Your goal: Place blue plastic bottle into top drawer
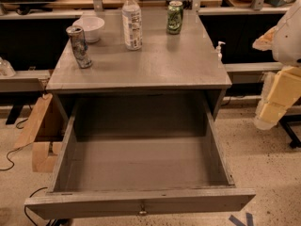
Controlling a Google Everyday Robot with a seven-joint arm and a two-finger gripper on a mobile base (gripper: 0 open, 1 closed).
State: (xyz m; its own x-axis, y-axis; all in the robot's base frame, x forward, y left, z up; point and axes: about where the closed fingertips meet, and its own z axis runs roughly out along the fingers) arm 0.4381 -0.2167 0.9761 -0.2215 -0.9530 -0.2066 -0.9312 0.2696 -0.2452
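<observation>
The blue plastic bottle (132, 20) stands upright on the grey cabinet top (155, 62), near the back centre. It is clear with a white cap and a pale label. The top drawer (141, 202) is pulled fully out below it, with nothing inside and a small round knob at its front centre. My gripper (275, 102) hangs at the right edge of the view, beside the cabinet and well to the right of the bottle. It holds nothing that I can see.
A green can (175, 17) stands right of the bottle. A silver patterned can (79, 46) and a white bowl (89, 27) stand to its left. A small pump bottle (219, 48) sits behind the right corner. Cardboard pieces (37, 126) lean left of the cabinet.
</observation>
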